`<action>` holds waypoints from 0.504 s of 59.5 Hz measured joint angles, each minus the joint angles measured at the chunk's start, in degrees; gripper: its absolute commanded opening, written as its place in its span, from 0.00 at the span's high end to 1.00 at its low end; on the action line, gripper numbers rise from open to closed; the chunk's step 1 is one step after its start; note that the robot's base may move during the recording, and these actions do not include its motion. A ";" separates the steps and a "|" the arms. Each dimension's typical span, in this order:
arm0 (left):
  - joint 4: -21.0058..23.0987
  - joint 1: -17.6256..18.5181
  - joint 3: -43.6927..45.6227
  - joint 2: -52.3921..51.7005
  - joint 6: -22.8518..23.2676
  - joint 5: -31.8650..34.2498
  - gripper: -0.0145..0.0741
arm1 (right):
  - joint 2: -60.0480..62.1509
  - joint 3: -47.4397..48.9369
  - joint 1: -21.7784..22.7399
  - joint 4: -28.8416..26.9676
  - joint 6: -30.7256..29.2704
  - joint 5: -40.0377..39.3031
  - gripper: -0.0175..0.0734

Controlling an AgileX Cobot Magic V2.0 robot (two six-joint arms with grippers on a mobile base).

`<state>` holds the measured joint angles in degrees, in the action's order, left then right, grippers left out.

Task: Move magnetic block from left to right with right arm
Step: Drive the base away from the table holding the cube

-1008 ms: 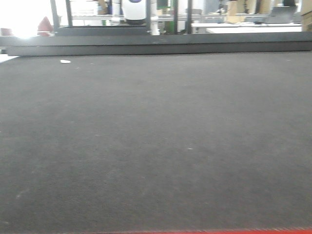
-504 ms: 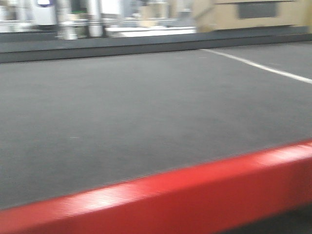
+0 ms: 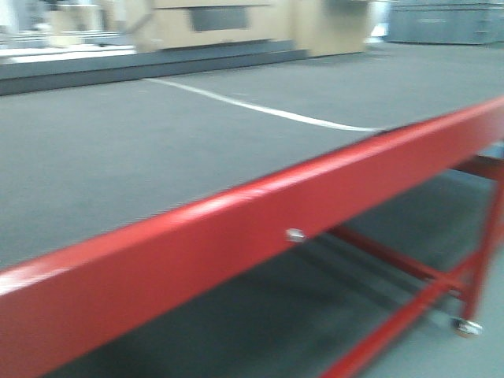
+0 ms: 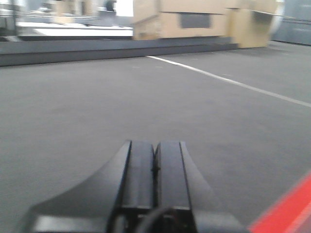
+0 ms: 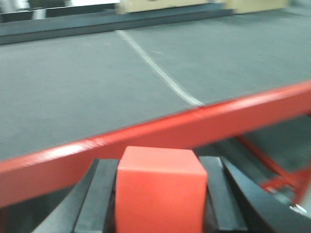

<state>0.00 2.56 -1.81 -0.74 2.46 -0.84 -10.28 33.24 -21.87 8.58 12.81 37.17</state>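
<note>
The magnetic block (image 5: 160, 189), a cube with no long axis, sits level with one flat face toward the wrist camera. The right gripper's (image 5: 158, 164) fingers (image 5: 103, 194) are clamped on its sides, on the near side of the bench's red edge rail (image 5: 204, 124). The left gripper's (image 4: 155, 145) fingers are pressed together over the grey bench top (image 4: 73, 121), inside that rail.

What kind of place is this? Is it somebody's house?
Probably not a house; it looks like a workshop or lab. There is a big grey-topped work table on a red metal frame, a metal foot under it, and large cardboard boxes behind.
</note>
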 measured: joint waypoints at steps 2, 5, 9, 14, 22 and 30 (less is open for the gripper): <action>0.00 0.00 0.00 0.00 0.00 0.00 0.97 | 0.00 0.00 0.00 0.00 0.00 0.00 0.64; 0.00 0.00 0.00 0.00 0.00 0.00 0.97 | 0.00 0.00 0.00 0.00 0.00 0.00 0.64; 0.00 0.00 0.00 0.00 0.00 0.00 0.97 | 0.00 0.00 0.00 0.00 0.00 0.00 0.64; 0.00 0.00 0.00 0.00 0.00 0.00 0.97 | 0.00 0.00 0.00 0.00 0.00 0.00 0.64; 0.00 0.00 0.00 0.00 0.00 0.00 0.97 | 0.00 0.00 0.00 0.00 0.00 0.00 0.64; 0.00 -0.27 0.00 0.00 0.00 0.00 0.97 | 0.00 0.00 0.00 0.00 0.00 0.00 0.64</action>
<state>0.00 2.30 -1.81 -0.74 2.46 -0.84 -10.28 33.24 -21.87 8.58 12.81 37.17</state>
